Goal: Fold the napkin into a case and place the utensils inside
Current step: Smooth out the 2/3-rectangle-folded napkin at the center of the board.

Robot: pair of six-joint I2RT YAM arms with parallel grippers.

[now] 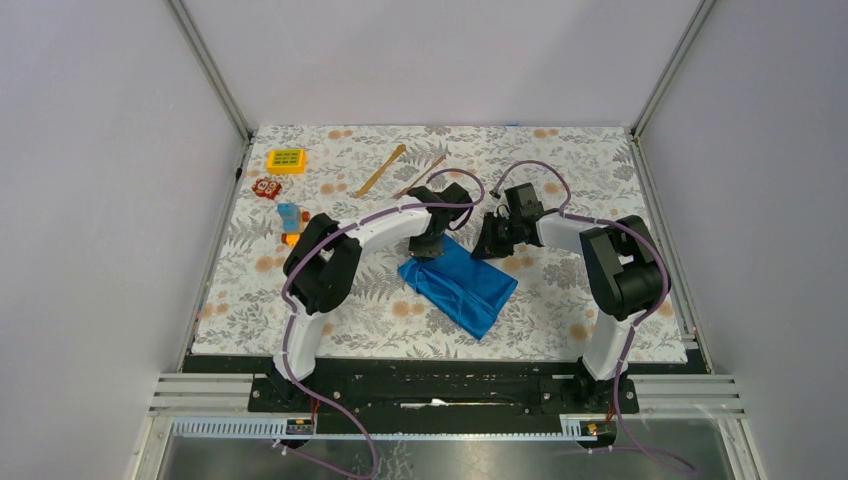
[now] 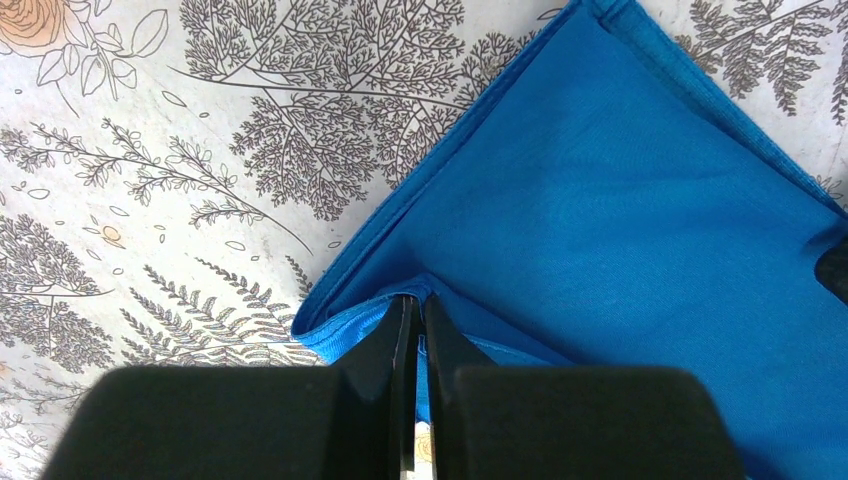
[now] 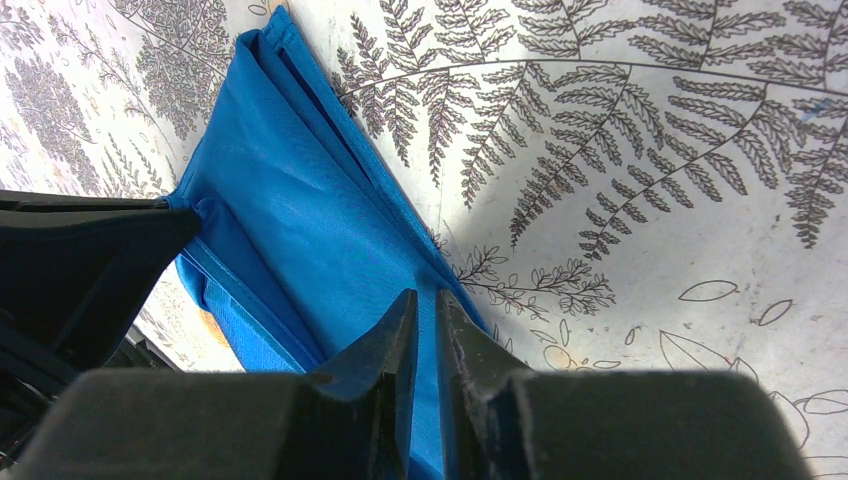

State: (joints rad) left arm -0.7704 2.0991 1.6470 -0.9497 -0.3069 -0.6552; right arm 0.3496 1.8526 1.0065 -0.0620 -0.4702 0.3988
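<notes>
Left claw [image 2: 417, 302] and right claw [image 3: 420, 298] are each clenched on the folded napkin [image 2: 620, 220] edge.

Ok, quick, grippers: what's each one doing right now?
Left gripper: closed, pinching an edge of the napkin.
Right gripper: nearly closed on another napkin edge, apparently gripping it.

Royal-blue napkin [image 1: 462, 287] folded into layered rectangle, lying flat, diagonal; tan wooden fork [image 1: 381, 171] and knife [image 1: 420, 176] side by side, well beyond it
</notes>
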